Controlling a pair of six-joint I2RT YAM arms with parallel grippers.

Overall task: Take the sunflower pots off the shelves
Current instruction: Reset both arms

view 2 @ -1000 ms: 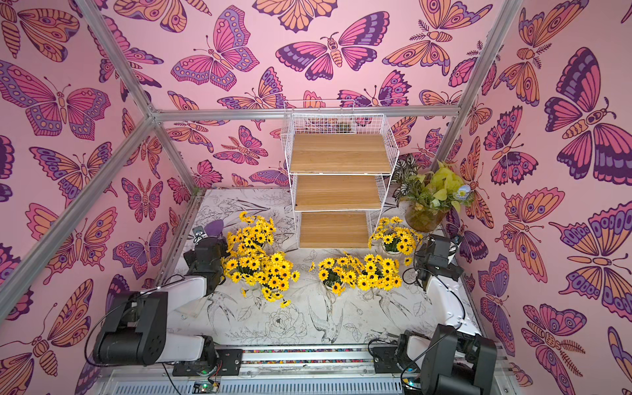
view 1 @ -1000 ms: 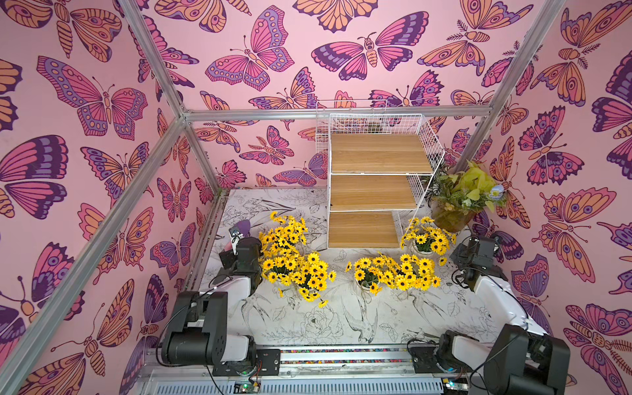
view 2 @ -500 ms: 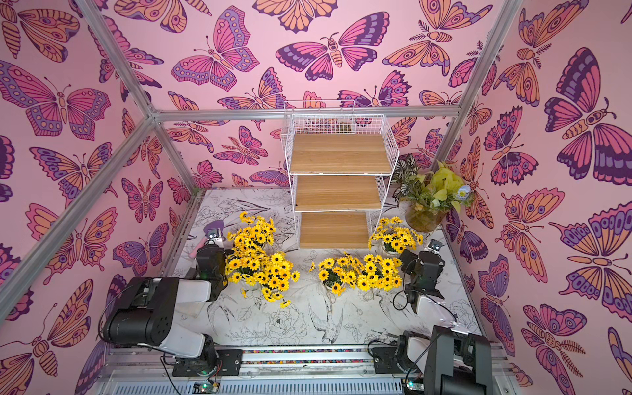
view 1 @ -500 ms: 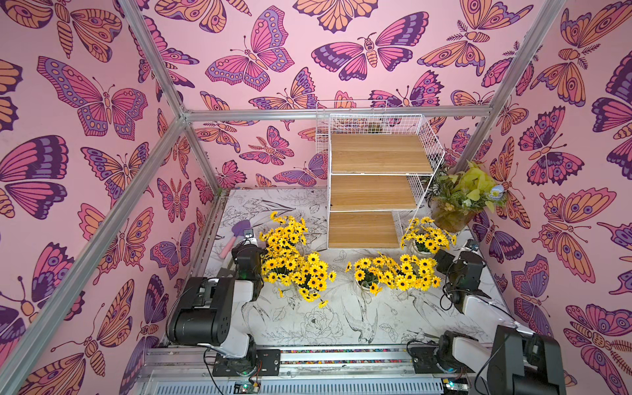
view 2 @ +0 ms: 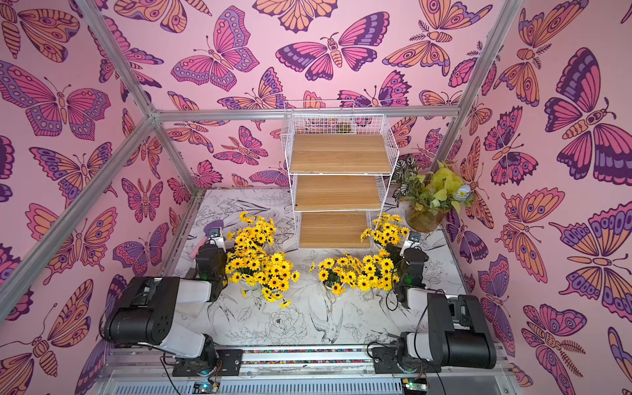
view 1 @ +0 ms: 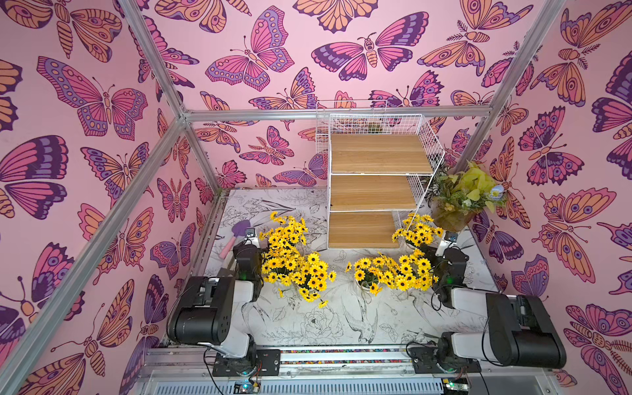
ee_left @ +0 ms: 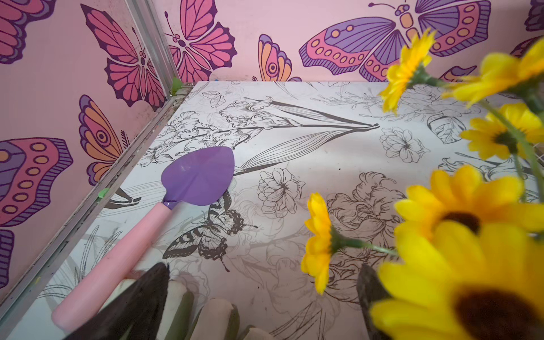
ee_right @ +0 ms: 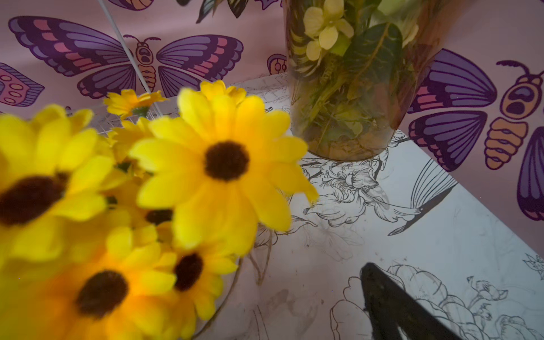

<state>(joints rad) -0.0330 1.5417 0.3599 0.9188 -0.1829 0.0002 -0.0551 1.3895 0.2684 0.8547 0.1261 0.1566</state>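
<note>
sunflower pots (view 1: 290, 263), yellow dark-centred blooms, beside flat wood-board, wire-grid shelves (view 1: 372, 195)

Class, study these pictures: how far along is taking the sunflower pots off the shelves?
Done: all three boards of the shelves are bare; the sunflower pots stand on the table. In hand: nothing, the left gripper is open and empty. Remaining: nothing visible.

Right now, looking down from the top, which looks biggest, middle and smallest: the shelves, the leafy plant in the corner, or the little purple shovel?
Largest to smallest in a top view:
1. shelves
2. leafy plant
3. purple shovel, partly hidden, but still clearly the smallest
</note>
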